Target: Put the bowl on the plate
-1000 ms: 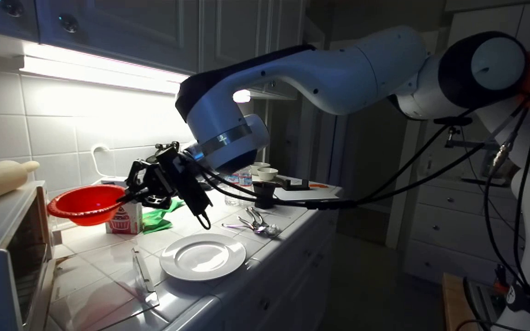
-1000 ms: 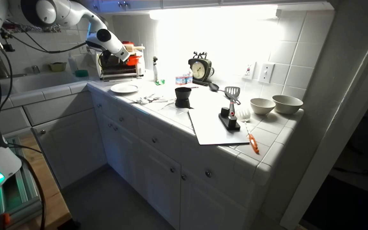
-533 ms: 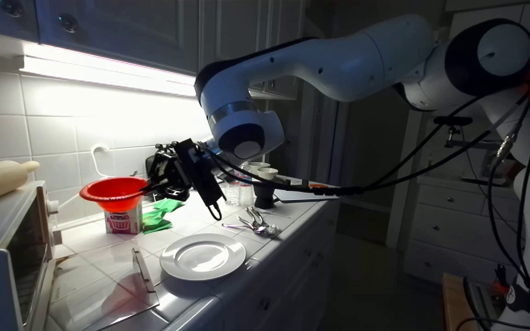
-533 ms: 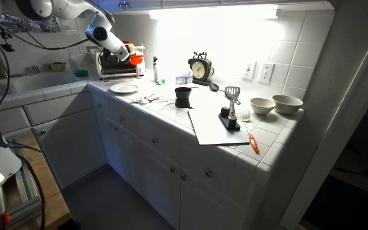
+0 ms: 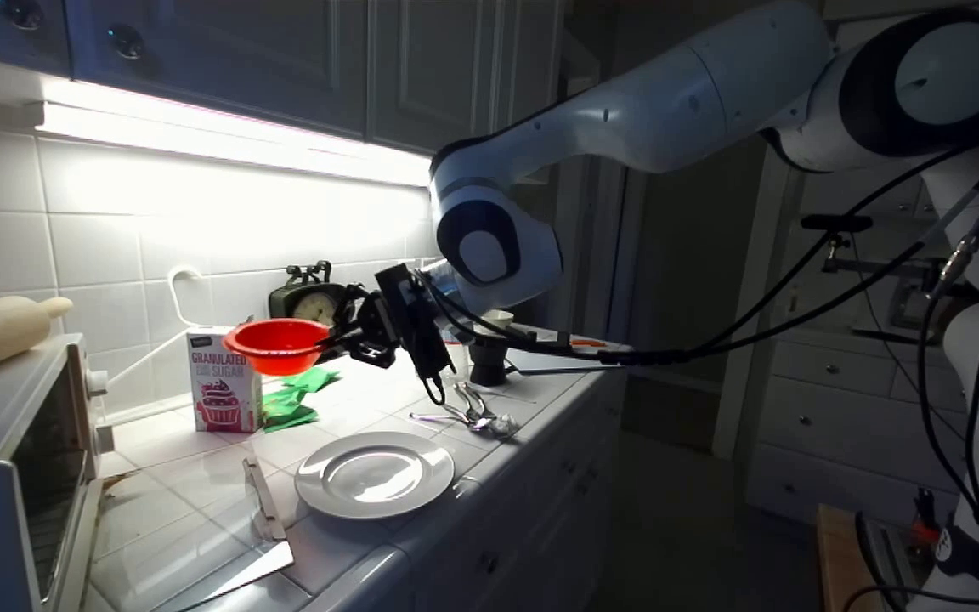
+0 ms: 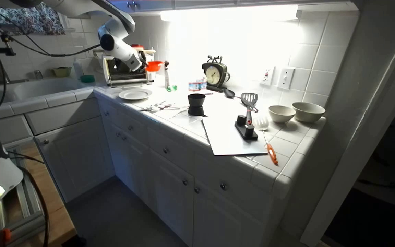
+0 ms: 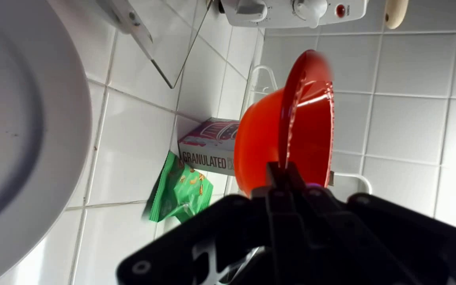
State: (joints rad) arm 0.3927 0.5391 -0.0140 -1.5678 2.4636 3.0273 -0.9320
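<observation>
In an exterior view, the hand [image 5: 323, 344] is clamped on the red bowl [image 5: 275, 352], aloft, away from the white plate [image 5: 375, 474]. In an exterior view, two pale bowls [image 6: 283, 115] stand side by side. In the wrist view, a green packet [image 7: 184, 190] lies beside the sugar carton [image 7: 208, 154].

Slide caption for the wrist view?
Gripper holds the red bowl by its rim, granulated sugar carton partly hidden behind it, green snack packet beside the carton, white dinner plate at left.
</observation>
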